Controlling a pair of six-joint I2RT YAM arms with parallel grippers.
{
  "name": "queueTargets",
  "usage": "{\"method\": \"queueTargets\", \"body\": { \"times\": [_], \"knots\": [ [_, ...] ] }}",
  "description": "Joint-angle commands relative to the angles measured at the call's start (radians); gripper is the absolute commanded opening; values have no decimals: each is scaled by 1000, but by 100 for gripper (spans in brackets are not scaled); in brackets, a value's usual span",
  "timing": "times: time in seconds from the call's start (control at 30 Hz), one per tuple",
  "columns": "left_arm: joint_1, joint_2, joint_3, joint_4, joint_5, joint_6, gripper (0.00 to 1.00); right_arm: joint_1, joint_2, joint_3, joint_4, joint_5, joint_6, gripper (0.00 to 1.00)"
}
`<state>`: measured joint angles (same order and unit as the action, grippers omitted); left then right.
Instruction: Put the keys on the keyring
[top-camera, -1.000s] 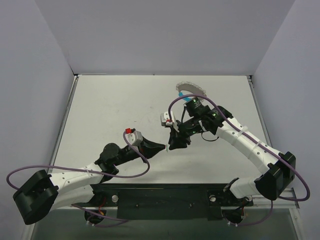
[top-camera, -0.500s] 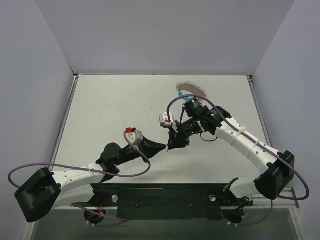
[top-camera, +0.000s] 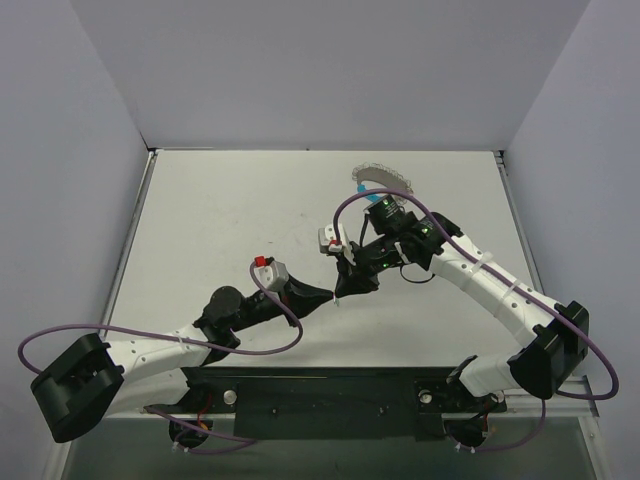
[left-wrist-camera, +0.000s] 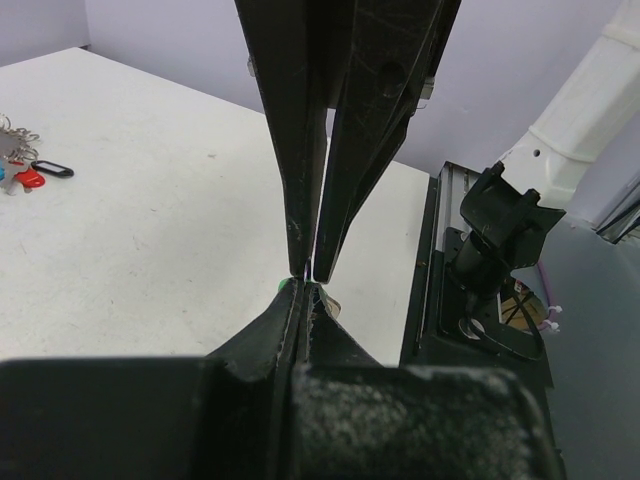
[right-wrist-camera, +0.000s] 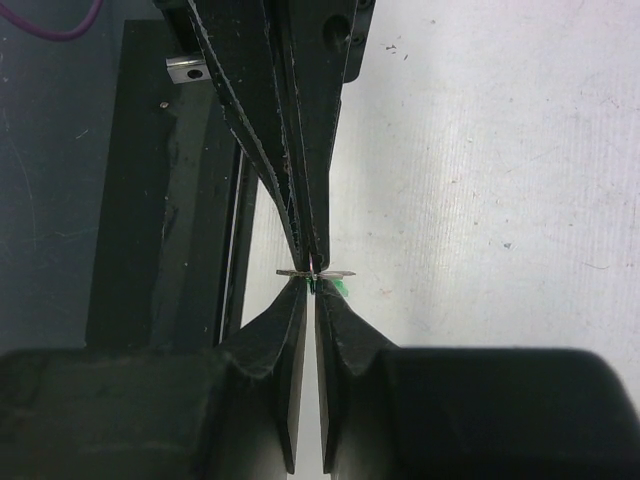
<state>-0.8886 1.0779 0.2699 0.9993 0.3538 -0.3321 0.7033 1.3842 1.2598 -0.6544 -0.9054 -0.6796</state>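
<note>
We have the green key (right-wrist-camera: 340, 288) pinched in the air near the middle of the table (top-camera: 230, 210), where the left gripper (left-wrist-camera: 303, 292) and the right gripper (right-wrist-camera: 311, 288) meet tip to tip. Both pairs of jaws are drawn in to a thin slit. We judge each has a share of the key, though we cannot tell which one bears it. From the right wrist we see only a sliver of silver blade (right-wrist-camera: 298, 272) edge-on across the joint, with a speck of green head just beside it. The keyring (top-camera: 381, 178) lies flat right of centre toward the back of the table, just beyond the right arm's wrist and apart from the pinch, with its light-blue segment (top-camera: 362, 189) on the left of the loop. In the left wrist view a red key (left-wrist-camera: 28, 180) and a dark tag (left-wrist-camera: 52, 168) lie at its edge. We expect the key to be very light, stiff and smooth. It gives the pads little to bite on, so it may pivot or flick out if one side lets go carelessly. We would hold it by the flat faces of the blade or the head's edge, keeping its hole clear, though we cannot see the hole here. We expect the ring to be springy and to skid, so we would pin it near its opening.
</note>
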Motion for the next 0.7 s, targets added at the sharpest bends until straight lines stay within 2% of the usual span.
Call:
{"method": "queueTargets", "body": {
  "times": [0.0,0.1,0.43,0.5,0.6,0.67],
  "knots": [
    [-4,1,18,68,-7,-8,0,12,3,-2,-4,-20,3,4],
    [-7,-1,18,68,-6,-10,0,13,4,-3,-4,-18,2,0],
    [-7,-21,8,45,-29,-36,0,16,6,29,-73,2,-17,0],
    [-6,-32,2,41,-36,-42,5,16,10,33,-85,8,-14,0],
    [-6,-56,-8,24,-42,-48,28,16,16,36,-99,20,-17,0],
    [-4,-76,-12,-5,-50,-51,40,16,19,39,-111,39,-23,0]
  ]
}}
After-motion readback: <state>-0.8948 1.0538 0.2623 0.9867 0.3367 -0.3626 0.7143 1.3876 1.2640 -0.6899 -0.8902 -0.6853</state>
